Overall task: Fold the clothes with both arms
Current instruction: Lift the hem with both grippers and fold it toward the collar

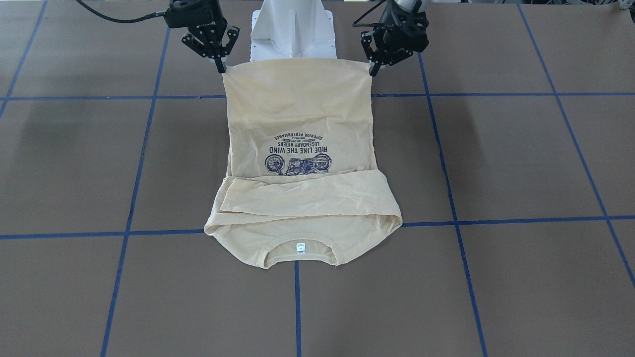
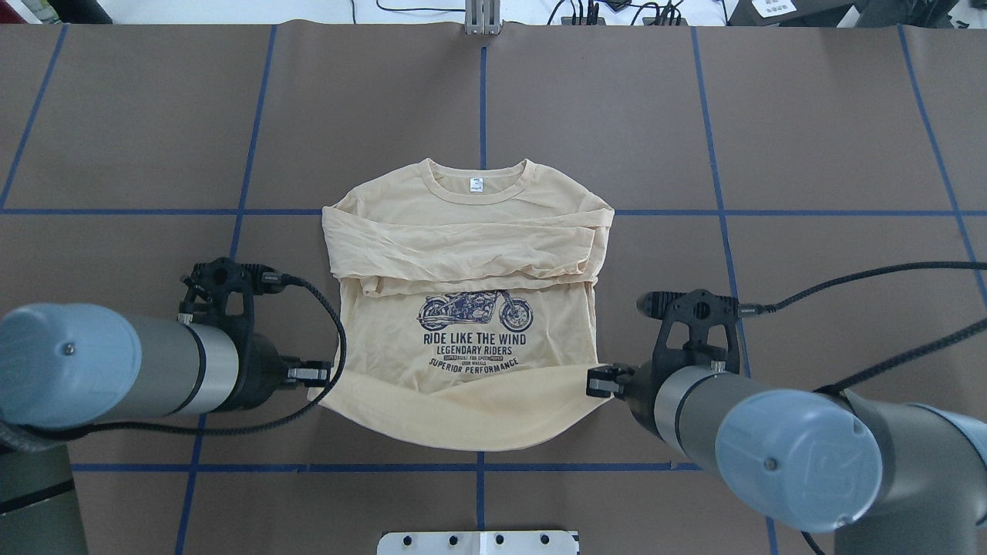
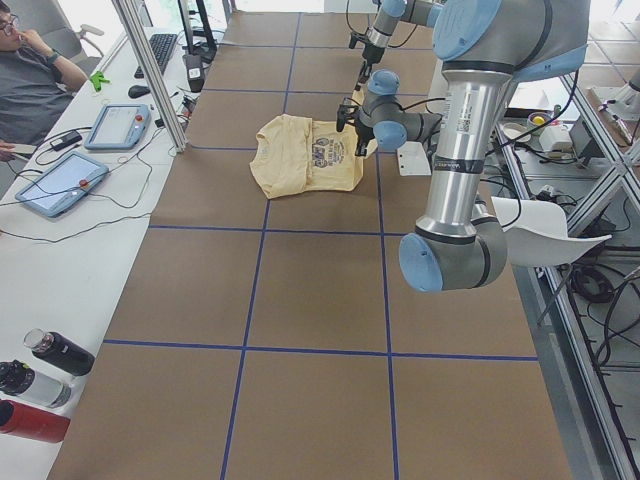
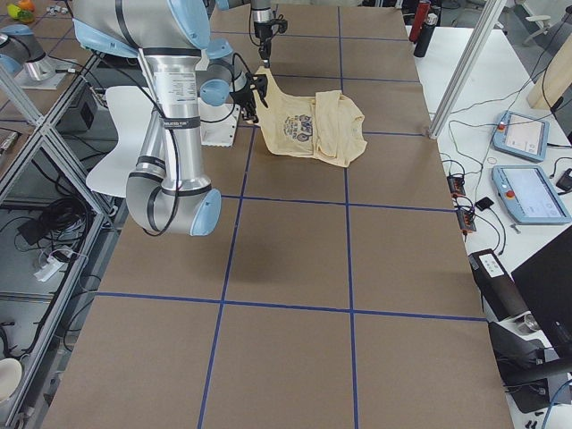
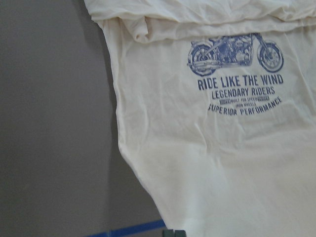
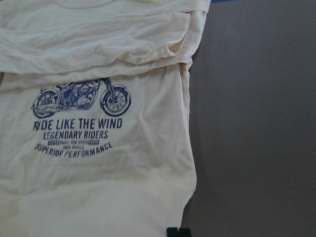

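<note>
Hem corners are what you are holding: the left fingers (image 1: pixel 373 69) are pinching shut on one corner of the shirt (image 2: pixel 470 347), and the right fingers (image 1: pixel 219 63) are pinching shut on the other, with nothing else in either grip. The hem (image 2: pixel 463 428) is hanging raised off the bench (image 2: pixel 810 154) on the robot's side and sagging a little in the middle. The upper part is lying flat, print up, with the sleeves (image 2: pixel 463 247) folded across the chest. The shirt's long axis is running straight away from the robot, so the collar (image 2: pixel 478 185) is lying directly ahead of both sets of fingers, about equally far from each. By my judgement, you are looking at a fold that needs both arms travelling forward together and level to lay the hem near the collar. If one arm is leading, the fold is likely to skew.
</note>
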